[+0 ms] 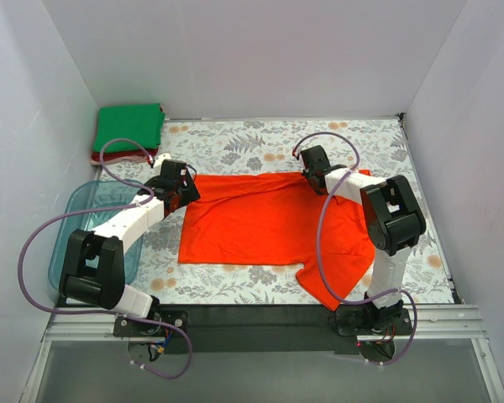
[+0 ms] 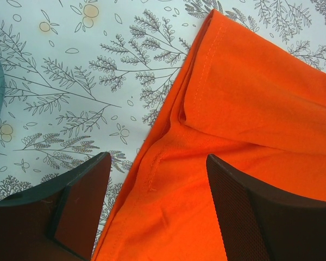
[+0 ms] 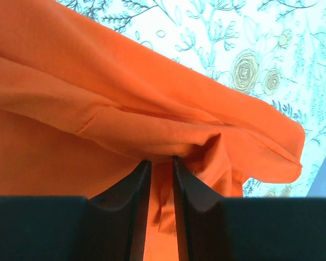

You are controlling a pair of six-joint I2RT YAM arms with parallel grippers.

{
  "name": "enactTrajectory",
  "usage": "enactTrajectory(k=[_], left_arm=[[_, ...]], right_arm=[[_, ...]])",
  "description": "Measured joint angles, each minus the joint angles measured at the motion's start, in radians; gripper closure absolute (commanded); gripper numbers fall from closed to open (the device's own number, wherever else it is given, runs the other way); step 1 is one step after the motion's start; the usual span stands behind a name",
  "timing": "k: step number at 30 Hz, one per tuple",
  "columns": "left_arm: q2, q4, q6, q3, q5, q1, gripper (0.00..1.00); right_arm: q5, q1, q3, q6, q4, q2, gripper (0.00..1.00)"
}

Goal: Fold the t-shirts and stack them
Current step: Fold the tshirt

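I'm seeing only a sliver of the dark red shirt (image 1: 122,156) under the green shirt (image 1: 130,126). My left arm (image 1: 126,220) is covering part of the blue tub (image 1: 74,210). Folds of the orange-red shirt (image 3: 152,125) are hiding the tips of the right gripper (image 3: 158,167).

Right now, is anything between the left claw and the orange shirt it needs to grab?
Nothing visible. The left claw stands open right over the orange shirt at its hemmed edge, one finger above the cloth, the other above the floral table cover. The right claw is closed on a bunched fold.
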Motion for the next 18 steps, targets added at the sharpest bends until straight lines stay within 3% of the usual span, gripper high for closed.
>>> enactTrajectory(k=[9,15,18], left_arm=[[0.004,0.0,0.0,0.0,0.002,0.0,0.3],[0.004,0.0,0.002,0.0,0.002,0.0,0.3],[0.004,0.0,0.003,0.0,0.003,0.0,0.3]], right_arm=[[0.027,0.006,0.007,-0.009,0.025,0.003,0.77],[0.027,0.006,0.008,-0.02,0.027,0.006,0.96],[0.027,0.01,0.007,-0.02,0.027,0.006,0.99]])
